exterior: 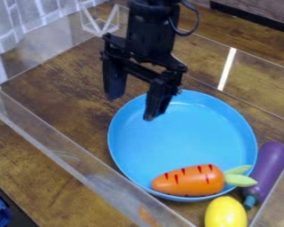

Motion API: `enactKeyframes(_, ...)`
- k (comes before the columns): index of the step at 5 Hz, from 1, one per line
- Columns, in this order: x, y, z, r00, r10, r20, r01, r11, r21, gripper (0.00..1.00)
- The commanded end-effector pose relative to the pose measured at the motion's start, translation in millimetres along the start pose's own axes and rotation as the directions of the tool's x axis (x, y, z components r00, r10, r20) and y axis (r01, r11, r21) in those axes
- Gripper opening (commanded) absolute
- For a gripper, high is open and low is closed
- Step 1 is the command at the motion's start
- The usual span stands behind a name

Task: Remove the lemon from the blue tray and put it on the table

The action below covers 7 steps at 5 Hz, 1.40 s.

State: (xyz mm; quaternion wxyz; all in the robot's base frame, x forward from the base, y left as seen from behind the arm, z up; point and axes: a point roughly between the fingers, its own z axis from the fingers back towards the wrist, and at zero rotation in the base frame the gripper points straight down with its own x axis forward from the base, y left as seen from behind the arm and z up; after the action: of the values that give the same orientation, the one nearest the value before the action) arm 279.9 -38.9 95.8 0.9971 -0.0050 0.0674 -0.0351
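The blue tray [216,133] lies on the dark wooden table [56,102]. The lemon [225,213] sits at the view's bottom edge, just outside the tray's near rim and touching the eggplant; its lower part is cut off by the frame. My gripper [135,96] hangs over the tray's far left rim, pointing down and open, with nothing between its black fingers [156,102]. It is well apart from the lemon, which lies across the tray from it.
An orange toy carrot [190,180] with a green top lies in the tray's near part. A purple eggplant [270,166] rests against the tray's right rim. Clear plastic walls [43,142] fence the table on the left and at the back.
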Motion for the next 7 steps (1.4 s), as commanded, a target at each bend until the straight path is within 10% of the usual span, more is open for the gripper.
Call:
enactKeyframes(1,0.7,-17.1,3.0,0.999,-0.037,0.038,0.037,0.999,0.000,1.00)
enactKeyframes(6,0.2,-105.1,-59.0,0.984,-0.148,0.096,0.147,0.989,0.019,1.00)
enactKeyframes(7,1.9,-107.8,-64.1,0.983,-0.153,0.097,0.152,0.988,0.019,0.00)
